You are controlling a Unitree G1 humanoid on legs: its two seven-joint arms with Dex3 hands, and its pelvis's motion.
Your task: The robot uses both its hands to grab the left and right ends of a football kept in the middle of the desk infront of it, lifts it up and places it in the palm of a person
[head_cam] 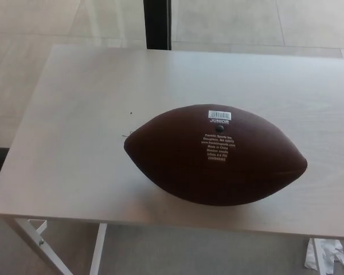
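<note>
The football [215, 154] lies sideways on the desk [74, 114] — its two pointed ends face left and right, ready for grabbing. No robot hand is visible, so finger state cannot be told.

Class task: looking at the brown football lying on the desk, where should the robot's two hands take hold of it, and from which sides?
Probably at the two tapered ends of the football, one hand from each side. It lies lengthwise across the desk, its points facing left and right, and its middle looks too wide for one hand.
</note>
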